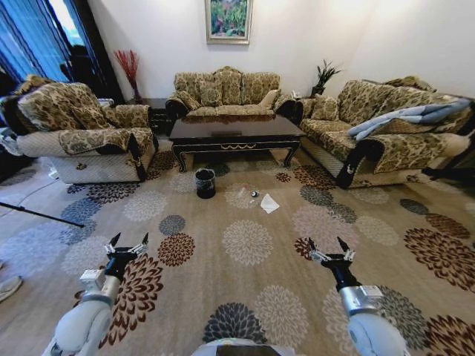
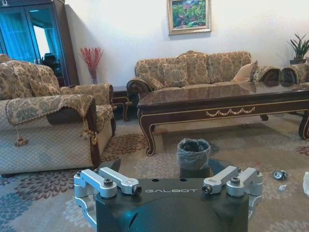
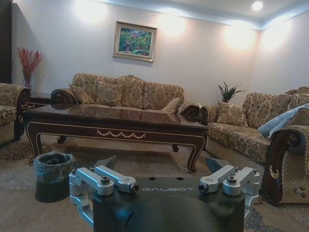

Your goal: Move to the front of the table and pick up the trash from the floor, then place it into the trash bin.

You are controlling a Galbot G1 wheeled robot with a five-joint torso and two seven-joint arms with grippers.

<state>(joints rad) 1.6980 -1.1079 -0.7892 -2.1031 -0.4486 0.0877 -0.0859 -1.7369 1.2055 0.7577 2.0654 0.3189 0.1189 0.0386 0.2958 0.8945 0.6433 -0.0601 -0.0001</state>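
— Head view: left gripper (image 1: 126, 245) and right gripper (image 1: 331, 249), both wide open, holding nothing, low over the floor (image 1: 245, 297).

— Trash (image 1: 268, 203) far ahead, just beside the trash bin (image 1: 205, 183), before the table (image 1: 235, 130). Could bump the bin or roll over the paper. Sofas (image 1: 82, 133) close on both sides.

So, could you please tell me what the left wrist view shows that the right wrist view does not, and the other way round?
Left wrist view alone: a small round dark-and-silver trash piece on the patterned carpet floor.

Right wrist view alone: a long floral sofa with a blue-grey cloth over its arm.

Both: the long dark glossy wooden table, the small black bag-lined trash bin, a framed painting, and each arm's own open pincer.
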